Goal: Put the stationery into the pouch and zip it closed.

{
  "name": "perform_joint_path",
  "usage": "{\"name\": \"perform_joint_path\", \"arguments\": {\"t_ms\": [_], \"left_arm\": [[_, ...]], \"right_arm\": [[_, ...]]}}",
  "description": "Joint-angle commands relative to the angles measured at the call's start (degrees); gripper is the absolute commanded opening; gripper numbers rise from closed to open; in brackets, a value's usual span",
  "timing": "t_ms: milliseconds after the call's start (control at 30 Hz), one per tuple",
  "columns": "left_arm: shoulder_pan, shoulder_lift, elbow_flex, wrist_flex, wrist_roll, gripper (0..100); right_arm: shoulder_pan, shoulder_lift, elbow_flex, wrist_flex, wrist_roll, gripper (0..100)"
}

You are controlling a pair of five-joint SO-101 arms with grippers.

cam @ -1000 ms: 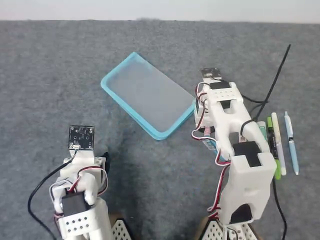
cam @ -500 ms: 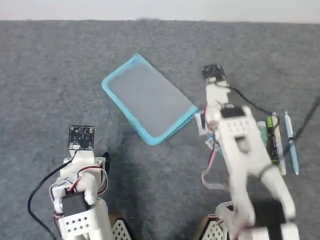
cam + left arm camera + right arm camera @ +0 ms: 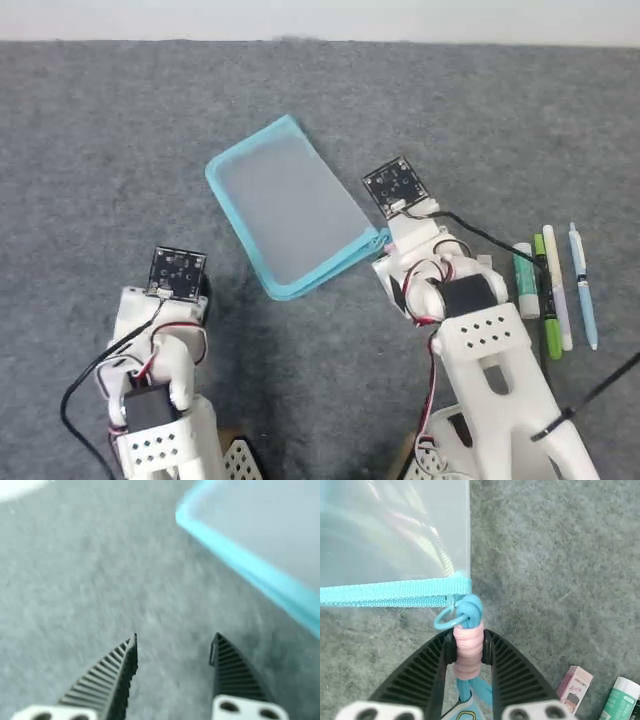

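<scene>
From above: translucent pouch with turquoise edging, on the grey carpet between the two arms, one corner lifted at the tip of the right arm. Beside that arm, well apart from the pouch, a row of stationery: green tube with white cap, green marker, pale pen, light blue pen. Left wrist: left gripper moderately wide, holding nothing, over bare carpet, the turquoise pouch edge near. Right wrist: right gripper narrow, clamped on the pink beaded pull at the pouch corner. Small pink box and the green tube close by on the carpet.
</scene>
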Motion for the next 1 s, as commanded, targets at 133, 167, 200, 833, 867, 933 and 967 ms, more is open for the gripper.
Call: {"name": "perform_joint_path", "arguments": {"t_ms": [133, 167, 200, 833, 867, 933, 967], "left_arm": [[5.5, 13.9, -20.8, 0.1, 5.2, 22], [6.8, 19.0, -23.2, 0.1, 6.0, 22], [8.2, 24.4, -25.3, -0.1, 7.0, 22], [22.4, 69.1, -34.1, -18.5, 17.8, 22], [22.4, 70.7, -35.0, -19.6, 18.1, 22], [22.2, 73.8, -38.1, -21.1, 19.7, 22], [21.5, 75.3, -40.0, -21.6, 20.4, 22]], "right_arm": [[-0.2, -6.1, 1.1, -4.0, -2.5, 0.6], [-0.2, -7.9, 1.8, -4.4, -2.5, 0.6], [-0.2, -9.8, 2.3, -4.5, -2.4, 0.6], [1.5, -7.2, -6.4, 5.7, -4.6, 0.6], [0.6, -7.2, -5.8, 5.8, -4.6, 0.6], [-1.7, -7.2, -4.7, 6.5, -4.6, 0.6], [-2.7, -7.1, -4.2, 7.0, -4.5, 0.6]]}}
